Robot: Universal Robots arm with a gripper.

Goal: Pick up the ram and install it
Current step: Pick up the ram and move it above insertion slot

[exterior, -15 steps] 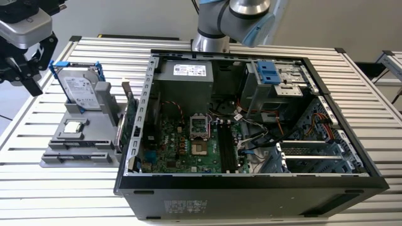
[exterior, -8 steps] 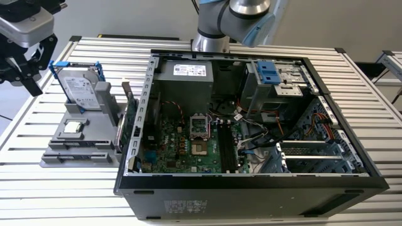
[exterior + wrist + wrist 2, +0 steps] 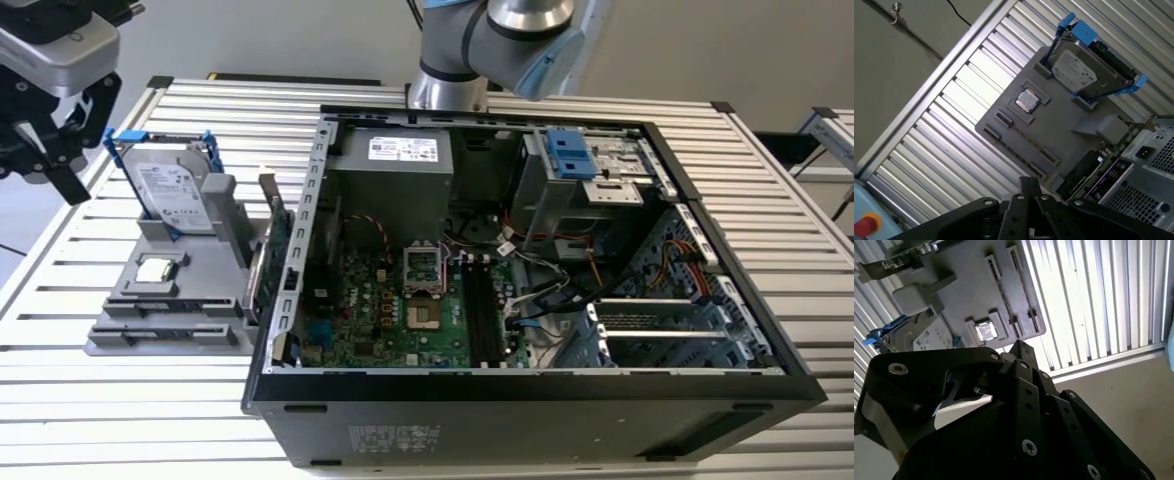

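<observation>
Exterior view: the black two-fingered gripper (image 3: 44,180) hangs empty, fingers closed, beside the grey plastic fixture (image 3: 160,335) on the slatted aluminium desk (image 3: 134,420). The two long, thin dark ram sticks stand on edge in the slots at the fixture's front, in front of the small square processor. Their long axes point towards the wall of the open black computer case (image 3: 534,400). First wrist view: the ram (image 3: 1081,167) stands on edge in the fixture, well apart from the gripper.

A robotics lab: slatted aluminium table (image 3: 134,410), open computer case (image 3: 534,398), grey parts fixture (image 3: 160,336).
</observation>
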